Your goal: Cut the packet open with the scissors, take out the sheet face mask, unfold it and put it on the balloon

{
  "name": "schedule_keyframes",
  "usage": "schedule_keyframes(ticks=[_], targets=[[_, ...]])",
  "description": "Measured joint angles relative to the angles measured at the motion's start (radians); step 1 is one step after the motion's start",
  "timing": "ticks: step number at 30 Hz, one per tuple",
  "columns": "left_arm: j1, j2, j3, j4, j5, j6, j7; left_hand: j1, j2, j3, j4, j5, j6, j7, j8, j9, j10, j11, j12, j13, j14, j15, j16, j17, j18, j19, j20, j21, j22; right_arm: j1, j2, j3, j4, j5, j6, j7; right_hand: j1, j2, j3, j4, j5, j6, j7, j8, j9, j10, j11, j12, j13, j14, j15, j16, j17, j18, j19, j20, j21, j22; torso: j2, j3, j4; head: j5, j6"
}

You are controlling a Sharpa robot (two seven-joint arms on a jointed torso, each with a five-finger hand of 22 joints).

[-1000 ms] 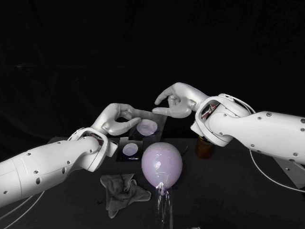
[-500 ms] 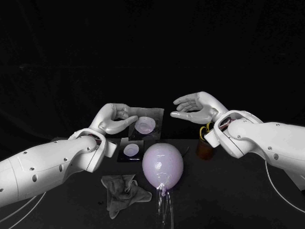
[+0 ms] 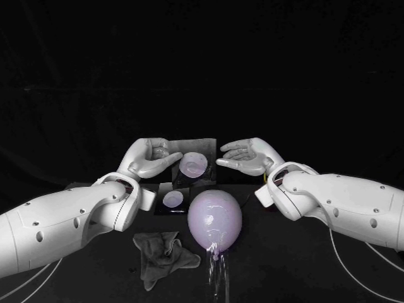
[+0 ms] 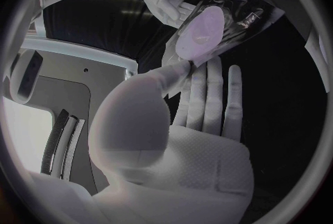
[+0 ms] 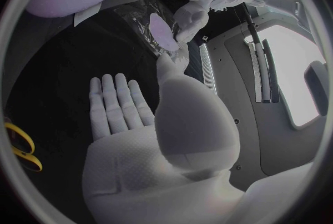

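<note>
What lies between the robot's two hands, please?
The packet, pinched by the left hand; the right hand is beside its other edge. The head view shows it.

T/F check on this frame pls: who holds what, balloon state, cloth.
1. The left hand holds the packet. True.
2. The right hand grips the scissors. False: its fingers are spread beside the packet and hold nothing.
3. The mask is on the balloon. False: the balloon is bare.
4. A cloth lies beside the balloon. True.
</note>
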Motion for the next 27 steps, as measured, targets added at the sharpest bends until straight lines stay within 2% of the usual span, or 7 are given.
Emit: schedule_keyframes(ticks=[9, 15, 18, 21, 23, 25, 27], targets=[[0.0, 0.0, 0.0, 0.015, 0.073, 0.001, 0.012, -0.001, 0.0, -0.003, 0.003, 0.0, -0.002, 0.001, 0.0, 0.0, 0.0, 0.0, 0.0, 0.0, 0.0, 0.0, 0.0, 0.001, 0.0, 0.0, 0.0, -0.004, 0.0, -0.028, 0.033, -0.001, -0.009, 0.053, 0.026, 0.017, 0.021, 0.021, -0.061, 0.008, 0.0, 0.032, 0.002, 0.016, 0.01, 0.024, -0.002, -0.005, -0.068, 0.008, 0.0, -0.027, -0.034, 0.0, -0.003, 0.002, 0.0, -0.061, -0.001, -0.0005, 0.0009, 0.0, -0.001], [0.0, 0.0, 0.0, 0.016, 0.106, -0.001, 0.02, -0.003, 0.003, -0.003, 0.003, 0.0, -0.004, 0.0, 0.004, 0.0, 0.0, 0.0, 0.0, 0.0, -0.003, -0.003, 0.0, 0.001, 0.0, 0.0, 0.0, -0.004, 0.0, -0.034, 0.03, -0.001, 0.011, 0.089, 0.054, 0.034, 0.038, 0.045, -0.088, 0.011, 0.0, 0.064, 0.012, 0.032, 0.016, 0.064, -0.01, 0.003, -0.1, 0.032, -0.005, -0.029, -0.046, -0.001, -0.014, 0.003, 0.0, -0.092, -0.001, -0.0006, 0.0004, 0.0, -0.001], [0.0, 0.001, 0.0, 0.016, 0.121, -0.003, 0.024, -0.003, 0.003, -0.003, 0.003, 0.0, -0.005, -0.002, 0.004, 0.0, 0.0, 0.0, 0.0, 0.0, -0.003, -0.003, 0.0, 0.001, 0.0, 0.0, 0.0, -0.004, 0.0, -0.036, 0.028, -0.001, 0.016, 0.107, 0.066, 0.042, 0.053, 0.065, -0.108, 0.007, 0.0, 0.087, 0.018, 0.039, 0.018, 0.096, -0.018, 0.008, -0.12, 0.054, -0.015, -0.029, -0.053, -0.001, -0.014, 0.003, 0.0, -0.109, -0.001, -0.0005, 0.0, 0.001, -0.001], [0.0, 0.002, 0.0, 0.017, 0.136, -0.003, 0.026, -0.003, 0.003, -0.003, 0.003, 0.0, -0.005, -0.002, 0.004, 0.0, 0.0, 0.0, 0.0, 0.0, -0.003, -0.003, 0.0, 0.001, 0.0, 0.0, 0.0, -0.004, -0.001, -0.038, 0.03, -0.001, 0.016, 0.125, 0.077, 0.05, 0.098, 0.109, -0.097, -0.007, 0.0, 0.114, 0.022, 0.051, 0.02, 0.129, -0.029, 0.013, -0.139, 0.078, -0.024, -0.029, -0.058, 0.0, -0.014, 0.003, 0.0, -0.124, -0.001, -0.0005, -0.0001, 0.001, -0.001], [0.0, 0.002, 0.0, 0.019, 0.146, -0.004, 0.028, -0.003, 0.003, -0.003, 0.003, 0.0, -0.005, -0.002, 0.004, 0.0, 0.0, 0.0, 0.0, 0.0, -0.003, -0.003, 0.0, 0.002, 0.0, 0.0, 0.0, -0.004, -0.001, -0.04, 0.033, -0.001, 0.014, 0.136, 0.083, 0.055, 0.117, 0.129, -0.087, -0.016, 0.0, 0.122, 0.026, 0.051, 0.02, 0.138, -0.037, 0.014, -0.146, 0.088, -0.027, -0.028, -0.058, 0.01, -0.014, 0.003, 0.0, -0.128, -0.001, 0.0001, -0.0001, 0.001, -0.001], [0.0, 0.004, 0.0, 0.024, 0.157, -0.004, 0.029, -0.003, 0.003, -0.003, 0.003, 0.0, -0.005, -0.002, 0.004, 0.0, 0.0, 0.0, 0.0, 0.001, -0.003, -0.003, 0.0, 0.002, 0.0, 0.0, 0.0, -0.004, -0.001, -0.041, 0.038, -0.001, 0.013, 0.15, 0.088, 0.062, 0.164, 0.175, -0.049, -0.029, 0.0, 0.145, 0.025, 0.058, 0.02, 0.16, -0.052, 0.014, -0.155, 0.112, -0.036, -0.016, -0.058, 0.016, -0.012, 0.001, 0.0, -0.133, -0.001, 0.0002, -0.0001, 0.002, -0.001], [0.0, 0.005, 0.0, 0.028, 0.166, -0.004, 0.031, -0.003, 0.003, -0.003, 0.003, 0.0, -0.005, -0.002, 0.004, 0.0, 0.0, 0.0, 0.0, 0.001, -0.003, -0.003, 0.0, 0.002, 0.0, 0.0, 0.0, -0.004, -0.001, -0.042, 0.042, -0.001, 0.012, 0.165, 0.089, 0.068, 0.186, 0.198, -0.027, -0.037, 0.0, 0.16, 0.02, 0.064, 0.02, 0.179, -0.06, 0.014, -0.163, 0.132, -0.044, -0.009, -0.058, 0.016, -0.004, -0.003, 0.001, -0.135, -0.001, 0.0002, -0.0001, 0.002, -0.001]])
